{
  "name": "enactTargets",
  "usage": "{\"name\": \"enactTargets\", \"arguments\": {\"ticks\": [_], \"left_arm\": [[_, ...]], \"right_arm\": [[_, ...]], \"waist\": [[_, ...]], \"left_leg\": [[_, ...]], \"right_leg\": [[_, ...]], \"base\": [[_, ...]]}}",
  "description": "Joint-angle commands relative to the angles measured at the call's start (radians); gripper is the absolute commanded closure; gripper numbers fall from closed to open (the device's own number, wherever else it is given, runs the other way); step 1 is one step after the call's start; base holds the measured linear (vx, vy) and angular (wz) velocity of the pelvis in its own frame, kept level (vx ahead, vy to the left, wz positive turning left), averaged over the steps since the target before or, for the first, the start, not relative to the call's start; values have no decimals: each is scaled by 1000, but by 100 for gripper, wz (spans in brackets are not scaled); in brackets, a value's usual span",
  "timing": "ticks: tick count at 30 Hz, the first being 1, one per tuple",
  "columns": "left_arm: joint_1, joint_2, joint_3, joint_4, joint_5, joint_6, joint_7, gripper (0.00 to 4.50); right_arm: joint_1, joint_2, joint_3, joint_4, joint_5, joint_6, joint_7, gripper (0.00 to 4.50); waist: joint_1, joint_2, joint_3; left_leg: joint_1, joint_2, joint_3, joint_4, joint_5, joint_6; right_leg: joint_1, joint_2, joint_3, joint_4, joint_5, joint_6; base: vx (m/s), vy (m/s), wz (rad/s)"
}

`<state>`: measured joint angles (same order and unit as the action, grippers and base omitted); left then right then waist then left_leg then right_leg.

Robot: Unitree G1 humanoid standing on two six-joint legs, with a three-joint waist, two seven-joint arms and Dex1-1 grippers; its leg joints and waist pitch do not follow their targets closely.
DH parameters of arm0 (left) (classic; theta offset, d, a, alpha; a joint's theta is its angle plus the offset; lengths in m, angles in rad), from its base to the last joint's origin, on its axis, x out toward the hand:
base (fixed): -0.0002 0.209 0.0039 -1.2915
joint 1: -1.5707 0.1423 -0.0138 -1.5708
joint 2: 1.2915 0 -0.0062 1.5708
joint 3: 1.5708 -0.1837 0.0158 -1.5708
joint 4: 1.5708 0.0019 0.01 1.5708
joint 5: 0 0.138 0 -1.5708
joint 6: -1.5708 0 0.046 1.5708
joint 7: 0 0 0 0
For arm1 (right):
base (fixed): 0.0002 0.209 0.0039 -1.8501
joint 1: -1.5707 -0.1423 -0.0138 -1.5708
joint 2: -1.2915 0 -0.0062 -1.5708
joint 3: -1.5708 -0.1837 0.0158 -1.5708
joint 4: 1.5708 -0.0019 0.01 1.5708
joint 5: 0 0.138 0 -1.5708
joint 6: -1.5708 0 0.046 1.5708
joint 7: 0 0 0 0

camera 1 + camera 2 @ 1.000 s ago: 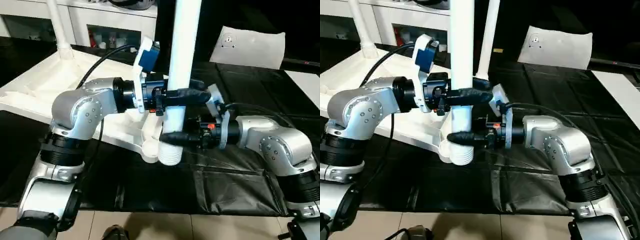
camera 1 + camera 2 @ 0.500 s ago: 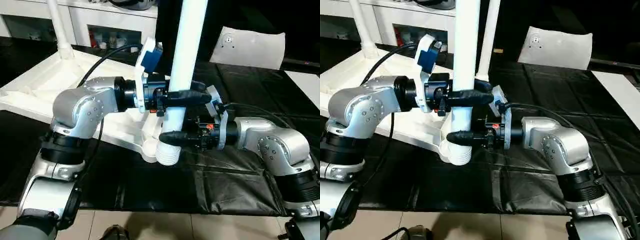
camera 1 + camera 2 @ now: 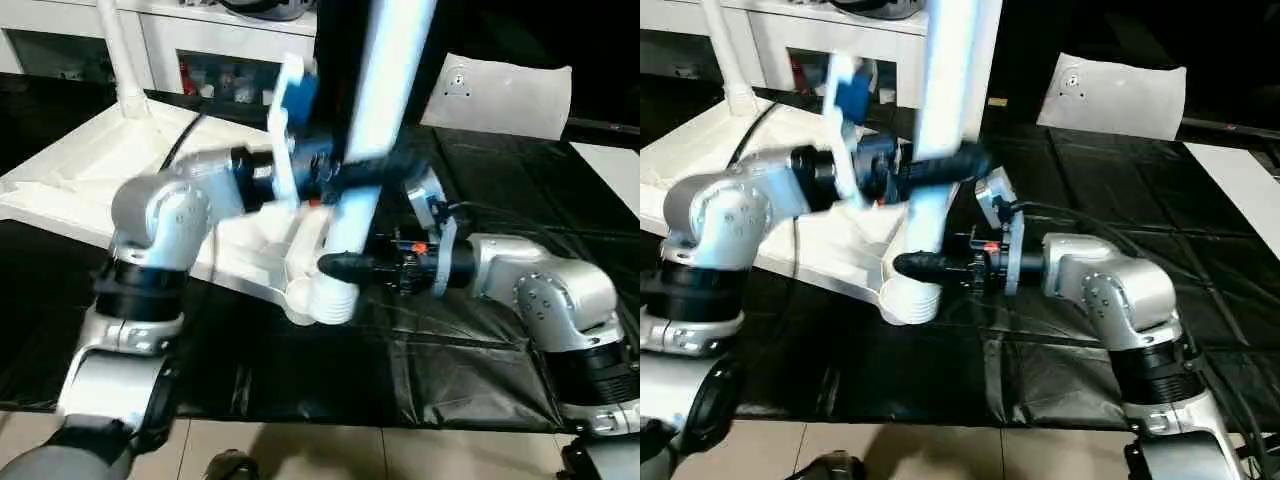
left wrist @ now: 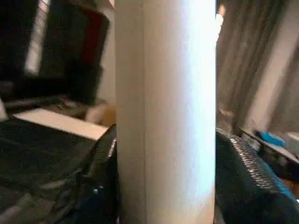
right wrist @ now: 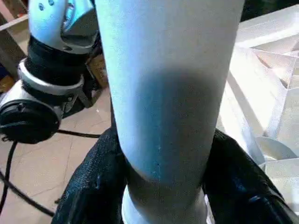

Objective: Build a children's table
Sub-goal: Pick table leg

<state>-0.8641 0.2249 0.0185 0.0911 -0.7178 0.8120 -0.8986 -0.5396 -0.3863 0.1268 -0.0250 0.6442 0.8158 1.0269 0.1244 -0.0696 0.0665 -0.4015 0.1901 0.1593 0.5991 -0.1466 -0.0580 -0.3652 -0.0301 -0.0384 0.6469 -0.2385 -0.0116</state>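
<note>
1. The white plastic table top, rectangular and lying upside down with its ribbed, cross-braced underside upward, is spread behind and to the left of both pincers on the black sheet; one fitted white leg is seen standing at its far corner, well apart from the pincers.

2. The long tapered round white plastic leg is held between the two pincers. Compared with a second ago, when it stood nearly upright, it is now tilted, its upper end leaning towards the robot's right, while its ribbed lower end is swung in just beside the round corner socket (touching or not cannot be told).

3. The left pincer is pressed onto the leg's shaft, above the right pincer; its fingers are seen flanking the shaft in the left wrist view.

4. The right pincer is clamped on the leg's lower part, just above the ribbed end, with the socket just beyond its fingertips; its pads are seen hugging the shaft.

5. The tilt is judged to be an aiming correction: the leg is not yet seated, and its end must be brought over the socket and stood upright before pressing in.
</note>
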Motion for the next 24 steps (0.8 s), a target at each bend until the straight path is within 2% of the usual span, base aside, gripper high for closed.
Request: {"name": "enactTargets", "arguments": {"ticks": [1,2,3,5,10,11,12,14,24], "left_arm": [[5,-13,9,-23,-6,-10,29,149],[10,-20,16,-30,-8,-10,37,149],[15,-29,26,-38,-12,-5,55,149],[21,-42,41,-50,-18,6,88,149],[39,-63,59,-73,0,-3,180,149],[47,-75,72,-83,8,-1,232,149],[50,-83,79,-88,10,-4,252,165],[52,-88,85,-92,11,-6,264,182],[66,-101,91,-126,5,-12,317,182]], "right_arm": [[8,0,-20,5,4,-15,-10,259],[9,2,-24,5,2,-16,-13,259],[9,5,-27,6,0,-16,-17,259],[9,7,-30,6,-2,-19,-22,259],[8,16,-36,13,-10,-33,-40,259],[7,19,-38,18,-14,-41,-48,259],[6,21,-39,20,-16,-44,-51,259],[5,22,-40,21,-17,-45,-53,259],[-2,25,-35,38,-30,-70,-63,259]], "waist": [[3,8,-76],[4,8,-76],[4,12,-77],[4,10,-77],[7,13,-77],[9,12,-77],[9,11,-76],[12,12,-76],[17,10,-76]], "left_leg": [[33,44,-6,-61,-118,-25],[33,43,-6,-61,-119,-25],[34,44,-6,-61,-121,-28],[34,45,-7,-61,-123,-32],[35,44,-7,-61,-130,-33],[35,44,-7,-61,-130,-34],[35,46,-8,-62,-132,-37],[35,45,-7,-61,-135,-38],[36,44,-7,-62,-135,-42]], "right_leg": [[40,-107,42,-72,12,-207],[39,-106,42,-72,9,-205],[39,-107,42,-73,10,-204],[40,-107,42,-71,15,-207],[40,-106,42,-73,11,-200],[39,-106,43,-74,8,-197],[38,-105,42,-73,7,-197],[38,-107,43,-75,4,-195],[37,-106,44,-77,-13,-174]], "base": [[0,0,0],[0,0,0],[0,0,0],[0,0,0],[0,0,0],[0,0,0],[0,0,0],[0,0,0],[0,0,0]]}}
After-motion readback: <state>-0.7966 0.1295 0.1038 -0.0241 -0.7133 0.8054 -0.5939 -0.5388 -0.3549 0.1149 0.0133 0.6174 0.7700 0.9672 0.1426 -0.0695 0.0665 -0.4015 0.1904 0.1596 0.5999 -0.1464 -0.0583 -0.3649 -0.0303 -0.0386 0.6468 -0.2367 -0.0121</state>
